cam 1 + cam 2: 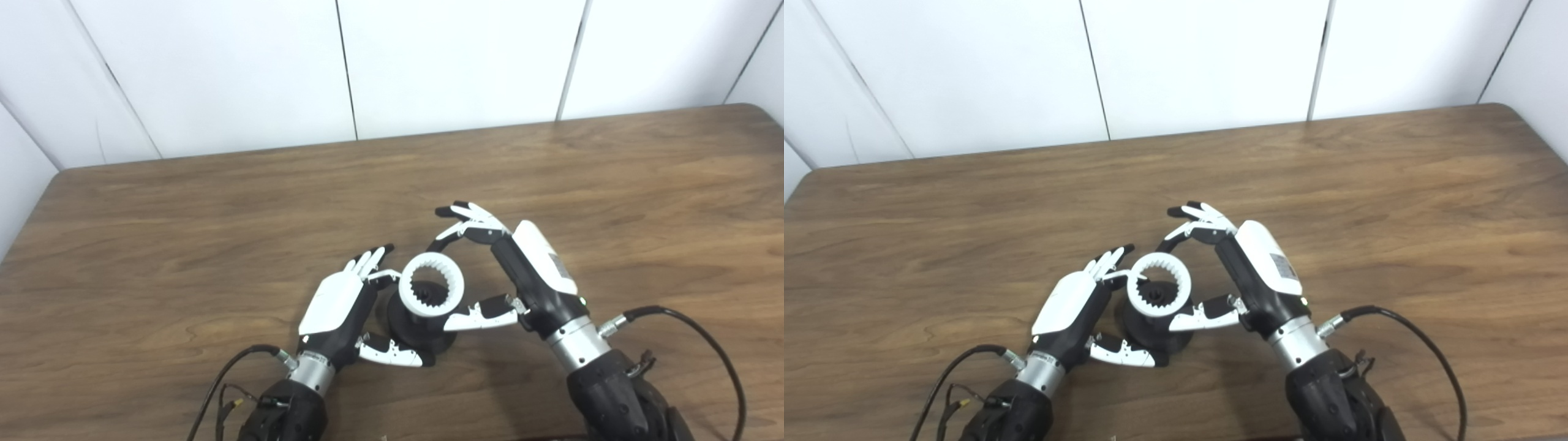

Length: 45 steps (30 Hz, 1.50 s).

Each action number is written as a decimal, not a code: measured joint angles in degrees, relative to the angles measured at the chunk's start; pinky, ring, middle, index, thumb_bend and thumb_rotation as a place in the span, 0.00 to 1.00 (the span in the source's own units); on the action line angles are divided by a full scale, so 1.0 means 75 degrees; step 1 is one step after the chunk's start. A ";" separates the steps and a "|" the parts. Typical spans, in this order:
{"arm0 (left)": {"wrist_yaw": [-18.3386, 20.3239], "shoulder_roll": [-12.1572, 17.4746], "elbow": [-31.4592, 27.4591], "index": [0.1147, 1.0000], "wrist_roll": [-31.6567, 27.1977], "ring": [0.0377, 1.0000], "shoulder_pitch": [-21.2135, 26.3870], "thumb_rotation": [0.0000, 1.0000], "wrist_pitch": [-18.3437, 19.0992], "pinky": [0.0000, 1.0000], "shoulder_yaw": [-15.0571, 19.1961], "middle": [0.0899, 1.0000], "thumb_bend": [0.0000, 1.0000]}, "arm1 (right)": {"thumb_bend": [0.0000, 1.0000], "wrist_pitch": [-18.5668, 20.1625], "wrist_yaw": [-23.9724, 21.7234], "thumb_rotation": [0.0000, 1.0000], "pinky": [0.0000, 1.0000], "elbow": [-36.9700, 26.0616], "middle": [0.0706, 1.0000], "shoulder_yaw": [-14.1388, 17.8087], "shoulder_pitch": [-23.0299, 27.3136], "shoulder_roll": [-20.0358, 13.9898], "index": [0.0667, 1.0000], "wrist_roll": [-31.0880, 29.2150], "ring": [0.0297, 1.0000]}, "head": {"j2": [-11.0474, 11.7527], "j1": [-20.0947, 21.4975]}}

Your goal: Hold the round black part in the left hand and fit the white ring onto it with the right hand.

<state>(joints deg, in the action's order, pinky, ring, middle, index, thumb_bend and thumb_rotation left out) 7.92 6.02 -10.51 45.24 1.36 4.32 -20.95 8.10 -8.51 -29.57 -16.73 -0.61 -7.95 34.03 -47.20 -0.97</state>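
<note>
Gripping black part (411, 323): left hand (340, 306); right hand (511, 269) pinching white ring (430, 284); wood table (184, 233); white walls (453, 61)

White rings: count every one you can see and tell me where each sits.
1. The white ring is held above the round black part, between the left hand and the right hand. None elsewhere on the table.

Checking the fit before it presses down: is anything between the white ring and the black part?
Nothing visible. The white ring is held directly over the round black part, flanked by the left hand and right hand.
</note>
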 measured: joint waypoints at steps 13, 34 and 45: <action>0.0013 -0.0008 -0.0022 0.58 -0.0002 1.00 0.0001 0.38 0.0066 1.00 -0.0004 1.00 0.95 | 0.52 -0.0053 -0.0005 0.14 0.88 0.0197 0.84 -0.0051 -0.0010 0.0023 0.45 0.0035 0.92 | -0.0082 -0.0012; 0.0070 -0.0022 -0.0078 0.58 -0.0001 1.00 0.0007 0.38 0.0191 1.00 -0.0019 0.99 0.95 | 0.52 -0.0349 0.0144 0.14 0.91 0.1036 0.83 0.0064 0.0041 0.0047 0.45 0.0144 0.91 | -0.0164 -0.0047; 0.0050 -0.0019 -0.0094 0.58 0.0034 1.00 0.0019 0.40 0.0327 1.00 0.0018 1.00 0.95 | 0.52 -0.0554 0.0372 0.14 0.96 0.1604 0.83 0.0053 0.0283 0.0248 0.45 0.0216 0.91 | -0.0223 -0.0082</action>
<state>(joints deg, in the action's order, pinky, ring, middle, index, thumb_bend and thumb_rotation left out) 8.30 5.88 -11.22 45.50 1.50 6.77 -20.82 3.94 -5.72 -17.54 -16.34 1.52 -6.10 35.65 -48.87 -1.58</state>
